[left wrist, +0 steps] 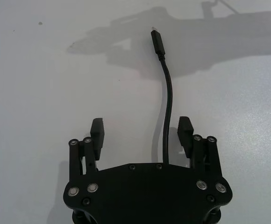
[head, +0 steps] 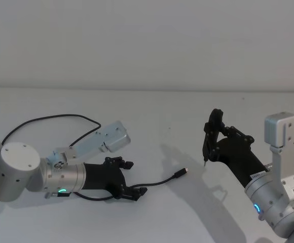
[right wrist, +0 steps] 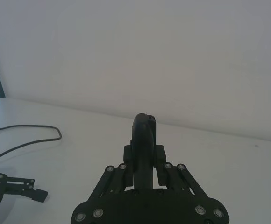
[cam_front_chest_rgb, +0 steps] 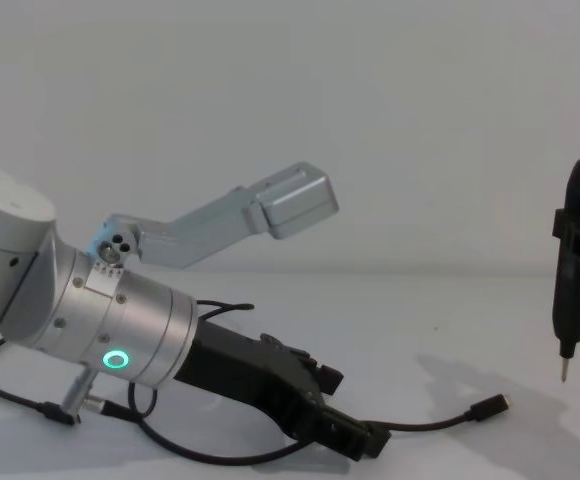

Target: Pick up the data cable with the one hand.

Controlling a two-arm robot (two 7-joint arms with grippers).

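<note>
The data cable (head: pixel 159 181) lies on the white table, its silver-tipped plug (head: pixel 182 172) pointing toward the right arm. My left gripper (head: pixel 134 178) sits low over the cable, open. In the left wrist view the data cable (left wrist: pixel 167 93) runs between the fingers, close beside one finger (left wrist: pixel 185 126), and passes under the palm, while the plug (left wrist: pixel 156 39) lies well beyond the fingertips. The chest view shows the left gripper (cam_front_chest_rgb: pixel 345 410) just above the table, with the plug (cam_front_chest_rgb: pixel 492 405) off to its right. My right gripper (head: pixel 218 139) hovers to the right, shut on a dark pen-like tool (head: pixel 210 136).
The cable's far part loops across the back left of the table (head: pixel 50 117). A short cord with a small plug (cam_front_chest_rgb: pixel 55 410) trails from the left arm. The tool's metal tip (cam_front_chest_rgb: pixel 563 375) hangs above the table to the right of the plug.
</note>
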